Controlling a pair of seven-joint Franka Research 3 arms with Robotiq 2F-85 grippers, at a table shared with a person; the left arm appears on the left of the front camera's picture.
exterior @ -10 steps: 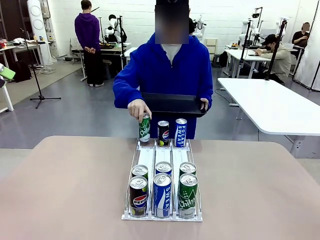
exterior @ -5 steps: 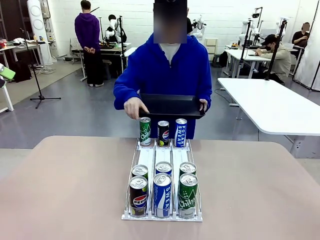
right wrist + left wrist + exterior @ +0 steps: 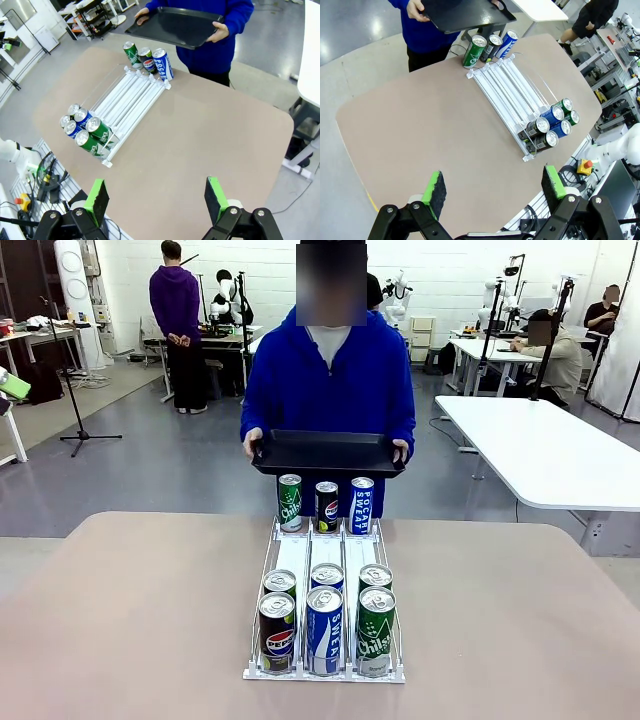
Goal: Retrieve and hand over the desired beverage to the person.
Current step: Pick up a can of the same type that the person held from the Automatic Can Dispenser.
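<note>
The person (image 3: 330, 380) in a blue hoodie stands at the far side and holds a black tray (image 3: 328, 452) level with both hands. On the table lies a white three-lane rack (image 3: 325, 552). At its far end stand a green can (image 3: 290, 503), a Pepsi can (image 3: 327, 507) and a Pocari Sweat can (image 3: 362, 505). Several more cans crowd its near end, with a Pepsi (image 3: 277, 632), a blue can (image 3: 324, 630) and a green can (image 3: 376, 631) in front. My left gripper (image 3: 494, 185) and right gripper (image 3: 157, 196) hang open high above the table, holding nothing.
The beige table (image 3: 150, 610) has wide bare areas on both sides of the rack. A white table (image 3: 560, 455) stands at the back right. Other people and a tripod (image 3: 75, 400) are far behind.
The person's hand has let go of the green can at the rack's far left lane and gone back to the tray, now held with both hands. The grippers stay open.
</note>
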